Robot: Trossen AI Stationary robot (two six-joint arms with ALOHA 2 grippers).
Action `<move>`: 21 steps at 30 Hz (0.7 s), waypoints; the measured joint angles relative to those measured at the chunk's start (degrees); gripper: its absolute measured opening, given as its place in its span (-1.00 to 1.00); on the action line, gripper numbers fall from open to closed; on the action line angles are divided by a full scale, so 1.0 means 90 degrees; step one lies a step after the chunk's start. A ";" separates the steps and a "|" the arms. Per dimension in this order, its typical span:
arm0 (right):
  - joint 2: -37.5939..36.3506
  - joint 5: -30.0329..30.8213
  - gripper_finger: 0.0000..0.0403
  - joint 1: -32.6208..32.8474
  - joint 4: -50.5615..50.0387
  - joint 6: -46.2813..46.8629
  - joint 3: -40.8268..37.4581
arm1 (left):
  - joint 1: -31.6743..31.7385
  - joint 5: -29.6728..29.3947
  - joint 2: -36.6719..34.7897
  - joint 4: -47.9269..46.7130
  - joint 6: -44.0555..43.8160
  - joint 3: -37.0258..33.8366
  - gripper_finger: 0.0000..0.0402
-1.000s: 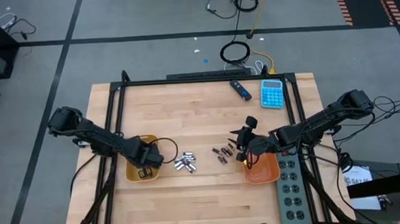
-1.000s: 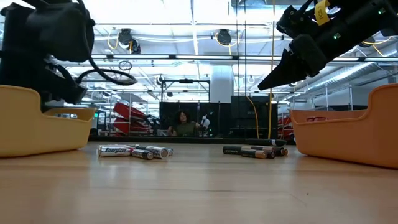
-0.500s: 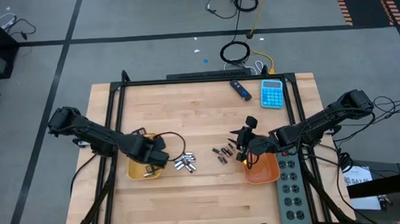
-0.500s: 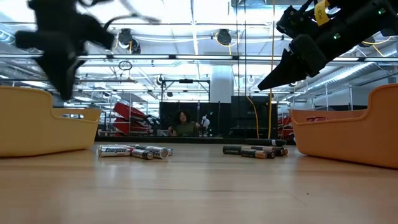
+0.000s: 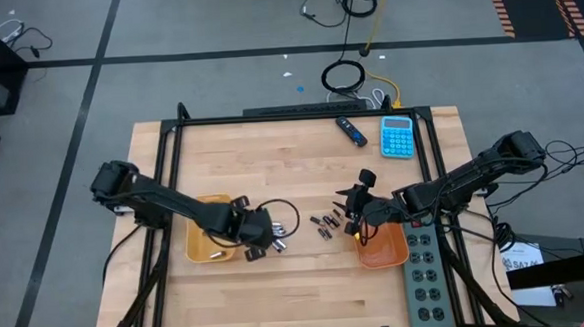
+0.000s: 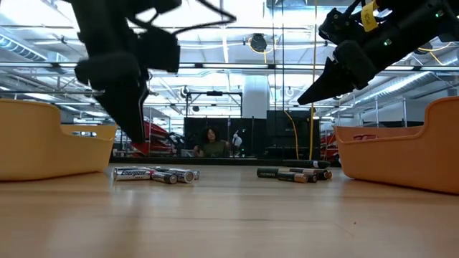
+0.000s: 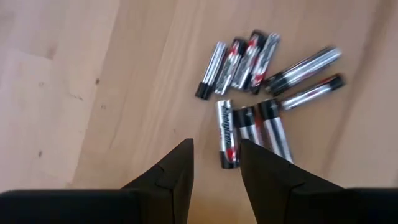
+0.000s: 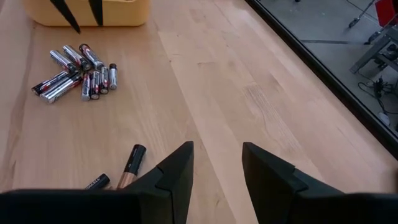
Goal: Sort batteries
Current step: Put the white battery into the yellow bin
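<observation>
Fig.: L gripper (image 7: 214,163) hangs over the silver batteries (image 7: 261,81), fingers a narrow gap apart, nothing held. The cluster lies on the table (image 5: 292,153) just beside the yellow tray (image 5: 198,250), at the tray's 3 o'clock in the high view. R gripper (image 8: 216,163) waits at the orange tray (image 5: 387,251), also slightly parted and empty; dark batteries (image 5: 323,225) lie at its 9 o'clock.

Step, as judged: pick one silver cell. Take an outlying cell, straddle it across its width, close only once low. Packed neighbours may roll or ride up.

Unclear: L fingertips blurred in the low view; cluster partly under the arm from above; tray contents mostly hidden.
</observation>
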 joint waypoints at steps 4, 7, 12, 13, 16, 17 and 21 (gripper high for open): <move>0.0000 -0.0007 -0.35 0.0000 -0.0036 0.0086 0.0000 | 0.0000 -0.0049 0.0285 0.0068 0.0066 0.0000 -0.31; 0.0000 -0.0012 -0.35 0.0000 -0.0035 0.0093 0.0000 | 0.0000 -0.0078 0.0344 0.0181 0.0125 0.0000 -0.31; 0.0000 -0.0019 -0.35 0.0000 -0.0041 0.0093 0.0000 | 0.0007 -0.0127 0.0339 0.0311 0.0162 0.0000 -0.31; 0.0000 -0.0021 -0.35 0.0000 -0.0053 0.0093 0.0000 | 0.0007 -0.0128 0.0339 0.0306 0.0161 0.0000 -0.31; 0.0000 -0.0024 -0.35 0.0000 -0.0083 0.0093 0.0000 | 0.0007 -0.0134 0.0393 0.0362 0.0137 -0.0032 -0.31; 0.0000 -0.0024 -0.35 0.0000 -0.0088 0.0093 0.0000 | 0.0007 -0.0134 0.0424 0.0379 0.0137 -0.0037 -0.31; 0.0000 -0.0026 -0.35 0.0000 -0.0099 0.0093 0.0000 | 0.0007 -0.0130 0.0542 0.0534 0.0154 -0.0039 -0.31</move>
